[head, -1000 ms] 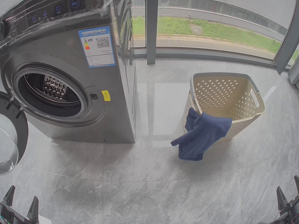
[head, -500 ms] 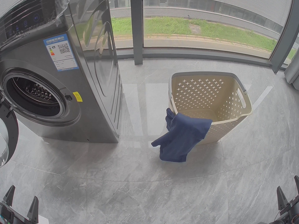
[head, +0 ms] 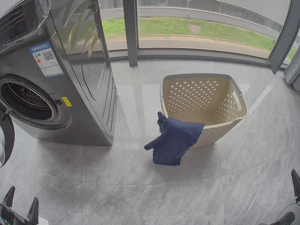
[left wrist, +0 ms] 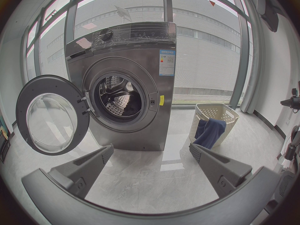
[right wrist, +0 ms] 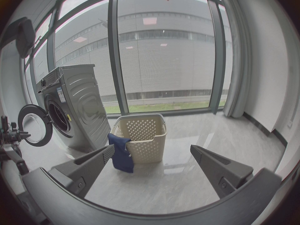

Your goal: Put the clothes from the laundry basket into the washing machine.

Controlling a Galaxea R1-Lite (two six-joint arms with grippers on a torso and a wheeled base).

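Observation:
A cream laundry basket (head: pixel 200 76) stands on the floor ahead, right of centre. A dark blue garment (head: pixel 173 139) hangs over its near left rim and down the outside. The grey washing machine (head: pixel 78 78) is to the left, its round door (left wrist: pixel 51 114) swung open and its drum (head: pixel 28 102) exposed. My left gripper (head: pixel 22 199) is low at the near left, open and empty, far from both. My right gripper (right wrist: pixel 150 150) is open and empty too, facing the basket (right wrist: pixel 142 132) and garment (right wrist: pixel 120 153) from a distance.
A glass wall with a grey post (head: pixel 129 25) runs behind the machine and basket. A curtain (head: pixel 293 72) hangs at the far right. Bare grey tile floor (head: pixel 140 188) lies between me and the basket.
The head camera has swung right, so machine and basket sit further left in its picture. My right gripper has slipped toward that picture's right edge. The garment has stayed put.

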